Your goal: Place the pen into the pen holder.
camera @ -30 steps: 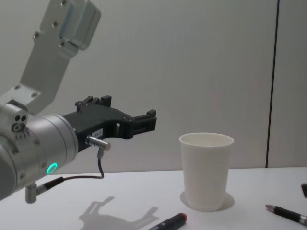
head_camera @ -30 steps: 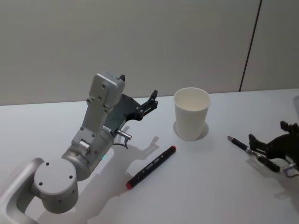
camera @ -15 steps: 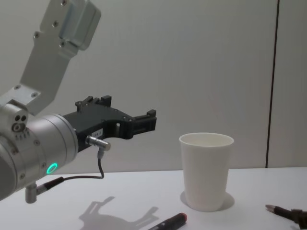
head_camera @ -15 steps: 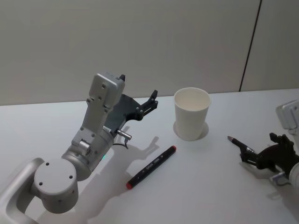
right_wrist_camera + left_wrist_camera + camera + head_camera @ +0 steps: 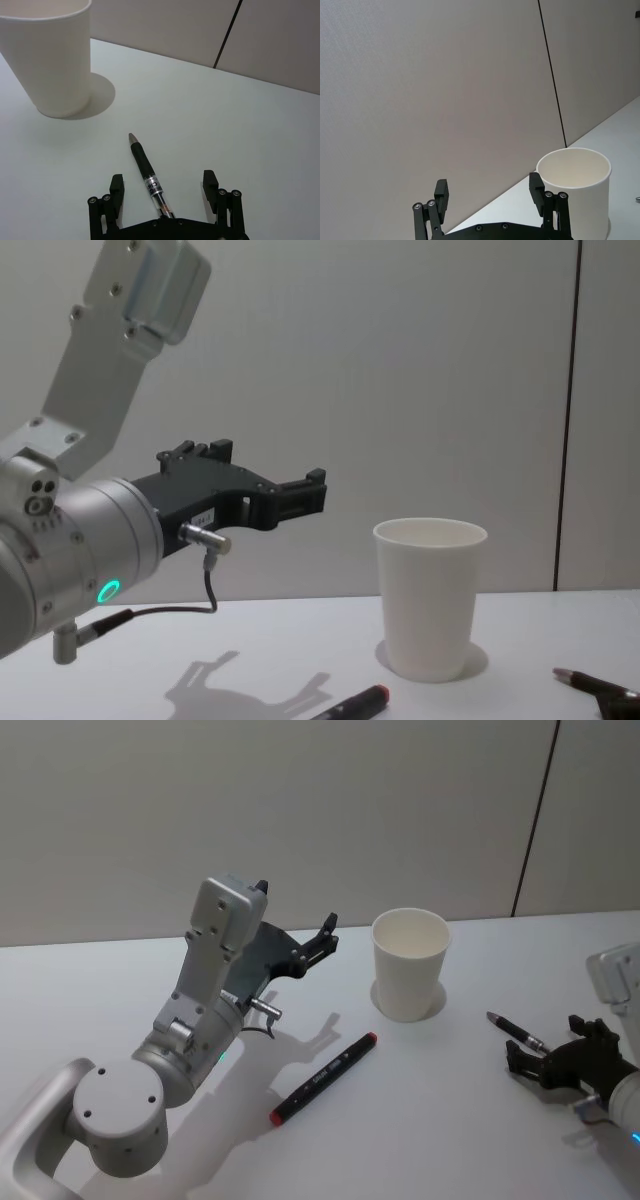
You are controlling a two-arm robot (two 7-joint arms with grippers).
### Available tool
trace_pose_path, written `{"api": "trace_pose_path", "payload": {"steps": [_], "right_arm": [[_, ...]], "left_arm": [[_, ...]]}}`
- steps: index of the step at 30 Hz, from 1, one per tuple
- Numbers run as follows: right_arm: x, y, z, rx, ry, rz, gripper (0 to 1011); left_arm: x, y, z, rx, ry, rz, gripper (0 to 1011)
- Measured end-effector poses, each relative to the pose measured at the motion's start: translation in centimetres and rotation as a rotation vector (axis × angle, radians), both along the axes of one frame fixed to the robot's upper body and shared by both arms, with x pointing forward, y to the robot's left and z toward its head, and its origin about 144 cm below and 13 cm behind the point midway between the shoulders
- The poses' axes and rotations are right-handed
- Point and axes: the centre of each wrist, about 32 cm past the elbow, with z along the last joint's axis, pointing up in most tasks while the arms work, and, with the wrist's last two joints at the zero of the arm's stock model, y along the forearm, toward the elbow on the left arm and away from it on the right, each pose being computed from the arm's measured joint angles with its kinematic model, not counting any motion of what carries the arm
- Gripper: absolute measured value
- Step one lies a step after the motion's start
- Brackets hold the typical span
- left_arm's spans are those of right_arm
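The pen (image 5: pixel 516 1032) is a slim black one lying flat on the white table, right of the pen holder (image 5: pixel 410 965), a white paper cup standing upright. My right gripper (image 5: pixel 545 1045) is low over the pen's rear end. In the right wrist view its open fingers (image 5: pixel 116 184) straddle the pen (image 5: pixel 145 170), whose tip points toward the cup (image 5: pixel 50 55). My left gripper (image 5: pixel 297 907) hangs open and empty in the air, left of the cup (image 5: pixel 575 190). In the chest view the cup (image 5: pixel 430 598) stands mid-table, with the pen (image 5: pixel 578 680) at the right.
A thicker black marker with red ends (image 5: pixel 325 1077) lies diagonally on the table in front of the cup, between the two arms. The left arm's large silver joints (image 5: pixel 120 1105) fill the near left. A grey wall closes the table's far side.
My right gripper has come in from the right edge and slid along the pen, its open fingers now around the pen's rear part. The left arm, cup and marker are unmoved.
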Motion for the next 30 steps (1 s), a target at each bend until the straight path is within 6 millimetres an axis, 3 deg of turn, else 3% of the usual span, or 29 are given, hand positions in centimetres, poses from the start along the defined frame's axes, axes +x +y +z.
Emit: {"api": "trace_pose_path", "payload": {"steps": [30], "right_arm": [[0.35,0.35,-0.8,0.077,0.011,-0.031,1001]], "left_arm": [[0.0,0.0,0.0,0.0,0.0,0.0,1001]]}}
